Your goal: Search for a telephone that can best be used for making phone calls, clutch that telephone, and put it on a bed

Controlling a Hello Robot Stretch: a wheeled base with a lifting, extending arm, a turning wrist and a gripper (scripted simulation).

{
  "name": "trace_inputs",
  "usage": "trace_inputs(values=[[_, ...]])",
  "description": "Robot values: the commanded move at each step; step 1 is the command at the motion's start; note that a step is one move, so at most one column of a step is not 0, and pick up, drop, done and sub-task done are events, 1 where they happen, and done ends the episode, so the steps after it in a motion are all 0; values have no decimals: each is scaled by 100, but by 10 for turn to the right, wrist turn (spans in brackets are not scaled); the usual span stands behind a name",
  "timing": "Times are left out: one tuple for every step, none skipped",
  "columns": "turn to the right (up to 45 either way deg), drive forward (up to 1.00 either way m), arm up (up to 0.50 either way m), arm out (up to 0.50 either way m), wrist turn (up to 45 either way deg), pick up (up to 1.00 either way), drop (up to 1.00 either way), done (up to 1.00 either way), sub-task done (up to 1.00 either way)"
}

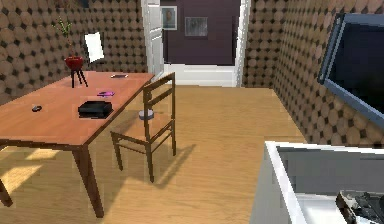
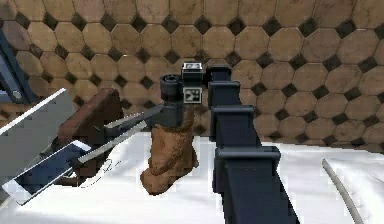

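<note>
Left of brown lump (image 2: 170, 150), on white bed (image 2: 312, 160): gripper (image 2: 88, 145) near flat white slab (image 2: 40, 172), arm (image 2: 240, 150) just right of lump. Cannot tell whether holding anything or how fingers (image 2: 135, 120) stand.

Patterned brown walls (image 1: 30, 40), wooden floor (image 1: 225, 140), wooden table (image 1: 55, 124) with a chair (image 1: 145, 130), open white doorway (image 1: 205, 45)

Walls (image 1: 30, 50) carry tan octagons with dark brown diamonds. The table (image 1: 50, 130) is reddish-brown wood, bearing a flat black object (image 1: 95, 109) and a red bowl shape (image 1: 76, 65). A dark grey gripper (image 2: 95, 143) fronts a rust-brown lump (image 2: 170, 155) on a white surface (image 2: 330, 195).
</note>
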Motion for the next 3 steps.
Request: trace_inputs(values=[[0, 0, 0, 0, 450, 0, 0, 0, 0], [0, 0, 0, 0, 450, 0, 0, 0, 0], [0, 0, 0, 0, 150, 0, 0, 0, 0]])
